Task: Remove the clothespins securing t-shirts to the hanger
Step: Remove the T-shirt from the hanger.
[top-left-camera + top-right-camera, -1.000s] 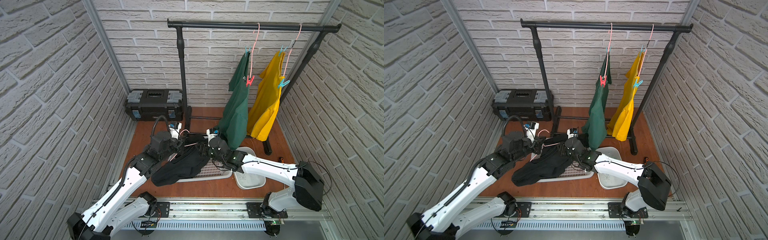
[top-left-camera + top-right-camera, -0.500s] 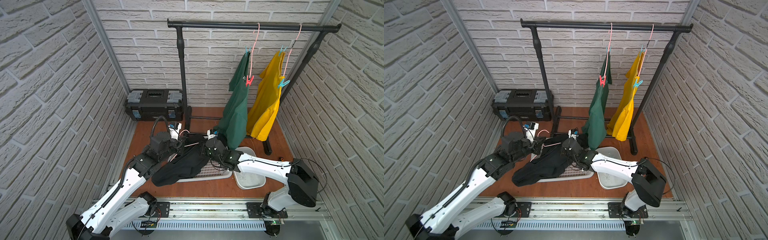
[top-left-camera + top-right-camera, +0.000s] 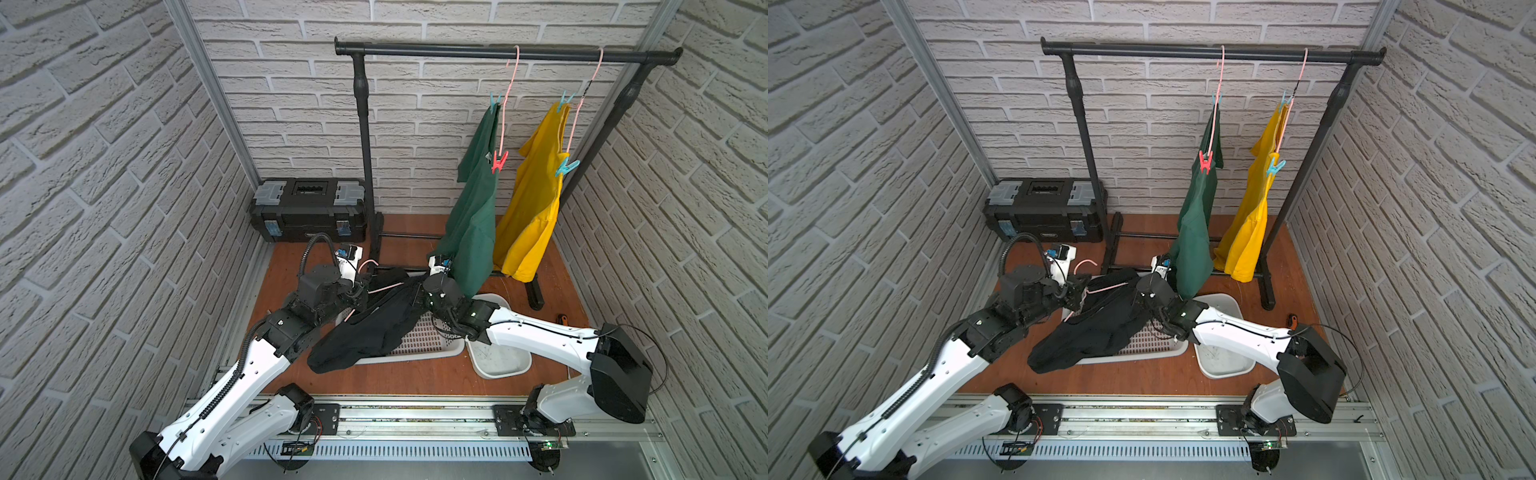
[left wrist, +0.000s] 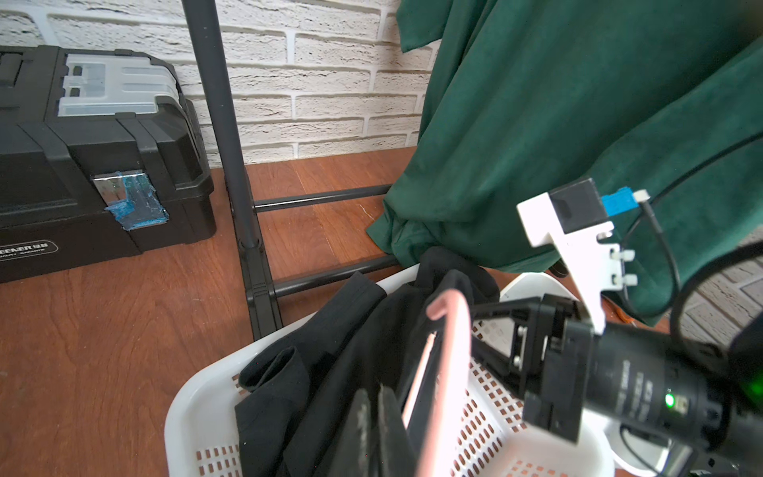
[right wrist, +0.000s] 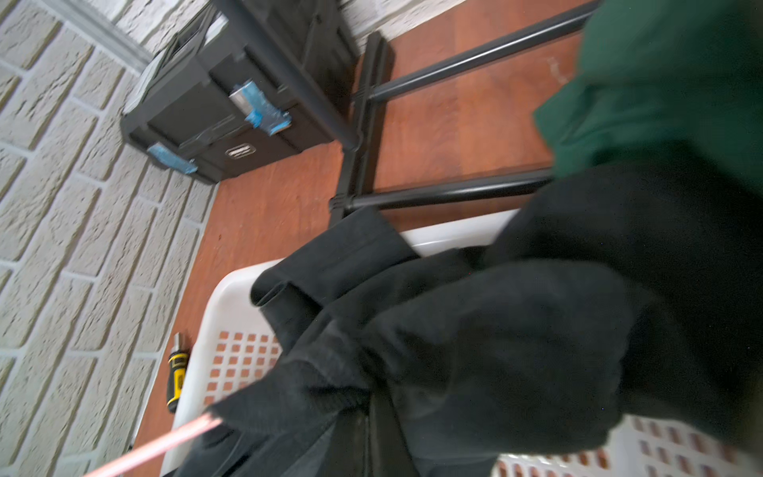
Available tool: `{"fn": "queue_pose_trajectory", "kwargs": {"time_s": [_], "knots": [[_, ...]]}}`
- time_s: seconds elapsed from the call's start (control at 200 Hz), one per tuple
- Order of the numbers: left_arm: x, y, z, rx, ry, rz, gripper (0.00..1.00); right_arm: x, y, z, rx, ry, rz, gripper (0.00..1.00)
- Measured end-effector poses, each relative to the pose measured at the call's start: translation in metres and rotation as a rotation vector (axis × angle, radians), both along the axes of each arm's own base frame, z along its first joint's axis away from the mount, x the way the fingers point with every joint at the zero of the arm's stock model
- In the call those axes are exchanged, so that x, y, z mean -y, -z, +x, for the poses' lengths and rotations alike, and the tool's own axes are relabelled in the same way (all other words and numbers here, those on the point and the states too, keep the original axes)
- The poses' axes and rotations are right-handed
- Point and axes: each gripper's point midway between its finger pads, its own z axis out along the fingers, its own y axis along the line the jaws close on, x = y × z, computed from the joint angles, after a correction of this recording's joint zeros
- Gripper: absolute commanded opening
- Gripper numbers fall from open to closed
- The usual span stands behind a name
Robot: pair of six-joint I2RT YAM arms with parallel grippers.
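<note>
Down on the floor, brick walls crowd both sides, and bare boards lie open left of the white basket (image 3: 424, 356). The right gripper (image 5: 371, 409) has snapped closed this past second, pinching the black t-shirt (image 3: 365, 336) draped over that basket. The left gripper (image 4: 377, 396) is clamped on the pink hanger (image 4: 450, 330). Far right, the green t-shirt (image 3: 473, 232) and yellow t-shirt (image 3: 528, 216) hang pegged with a red clothespin (image 3: 499, 162) and teal clothespins (image 3: 566, 167). The green hem hangs against the right wrist, and the rack's floor bars (image 4: 322, 196) cross just beyond the basket.

Black t-shirt (image 5: 516, 330) in a heap over the white basket (image 5: 231, 305), apparently between closed jaws.
</note>
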Motion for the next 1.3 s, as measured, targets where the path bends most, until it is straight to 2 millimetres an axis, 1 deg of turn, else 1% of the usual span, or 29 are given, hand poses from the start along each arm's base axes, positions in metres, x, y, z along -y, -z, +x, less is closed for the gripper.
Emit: {"fn": "queue_pose_trajectory", "kwargs": {"time_s": [0.085, 0.185, 0.46, 0.735, 0.875, 1.1, 1.3], "knots": [[-0.001, -0.001, -0.002, 0.005, 0.004, -0.005, 0.00, 0.015, -0.004, 0.004, 0.009, 0.037, 0.009, 0.03], [-0.001, -0.001, -0.006, 0.014, 0.016, -0.009, 0.00, 0.027, -0.006, 0.004, 0.009, 0.060, 0.015, 0.03], [0.002, -0.006, -0.020, 0.058, 0.086, -0.018, 0.00, 0.049, -0.008, 0.005, -0.002, 0.090, 0.023, 0.03], [0.012, -0.009, -0.034, 0.097, 0.198, -0.017, 0.00, 0.075, -0.005, 0.005, -0.023, 0.119, 0.064, 0.03], [0.014, -0.006, -0.034, 0.101, 0.216, 0.002, 0.00, 0.077, -0.009, 0.004, -0.024, 0.119, 0.095, 0.03], [0.021, -0.001, -0.032, 0.100, 0.255, 0.040, 0.00, 0.078, -0.011, 0.003, -0.035, 0.123, 0.122, 0.03], [0.026, -0.005, -0.041, 0.128, 0.318, 0.065, 0.00, 0.086, -0.024, 0.003, -0.015, 0.137, 0.152, 0.03]]}}
